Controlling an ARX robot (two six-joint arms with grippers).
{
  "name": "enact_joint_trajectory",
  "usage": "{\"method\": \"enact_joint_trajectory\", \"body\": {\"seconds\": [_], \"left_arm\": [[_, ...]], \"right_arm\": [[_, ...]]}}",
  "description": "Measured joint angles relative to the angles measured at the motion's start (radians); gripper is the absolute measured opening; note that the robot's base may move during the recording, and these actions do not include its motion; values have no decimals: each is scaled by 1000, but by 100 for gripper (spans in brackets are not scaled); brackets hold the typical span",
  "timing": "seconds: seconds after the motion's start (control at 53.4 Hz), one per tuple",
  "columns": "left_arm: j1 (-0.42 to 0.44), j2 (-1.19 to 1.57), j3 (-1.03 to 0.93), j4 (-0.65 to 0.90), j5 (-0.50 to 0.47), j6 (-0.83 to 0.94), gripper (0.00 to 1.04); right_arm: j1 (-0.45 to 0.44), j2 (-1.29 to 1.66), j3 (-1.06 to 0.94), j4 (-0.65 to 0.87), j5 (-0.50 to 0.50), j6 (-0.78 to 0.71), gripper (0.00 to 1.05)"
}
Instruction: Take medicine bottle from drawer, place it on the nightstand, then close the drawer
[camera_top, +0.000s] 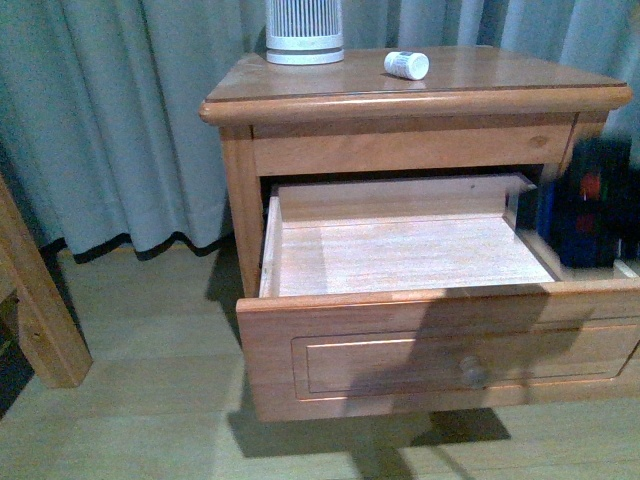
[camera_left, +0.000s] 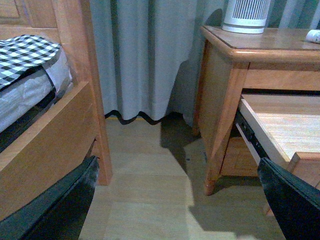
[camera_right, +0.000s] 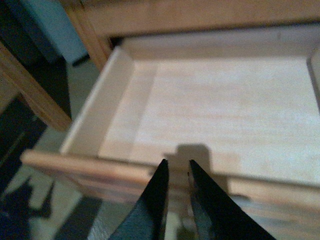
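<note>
The room had a pale wooden floor and grey-blue curtains hanging to it behind the orange-brown table. A wooden bed frame stood at the left edge of the front view, and the left wrist view showed a black-and-white checked cover on its mattress. On the table top, at the upper middle of the frame, the medicine bottle lay on its side, well apart from the drawer below it. Its long axis ran nearly across the frame, tipping slightly from upper left to lower right, with a round white end turned toward the right; I could not tell which end was the cap. Just to its left stood a white ribbed device, upright. The drawer was pulled far out, its pale floor bare, its round knob in shadow on the front panel. The right hand hung over the drawer's front rim, fingers drawn almost together with only a slit between them, gripping nothing. The left hand hovered low over the floor between bed and table, its dark fingers spread wide apart.
</note>
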Motion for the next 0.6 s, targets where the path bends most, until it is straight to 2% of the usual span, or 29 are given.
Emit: {"method": "enact_joint_trajectory", "body": {"seconds": [0.075,0.243,0.393,0.599], "left_arm": [[0,0,0,0,0,0,98],[0,0,0,0,0,0,98],[0,0,0,0,0,0,98],[0,0,0,0,0,0,98]], "right_arm": [[22,68,-68,82,34,14,2],[41,293,-106,344,135,-7,3],[2,509,-44,547,161,-105,3],[-63,695,127,608,154,-237,3]]}}
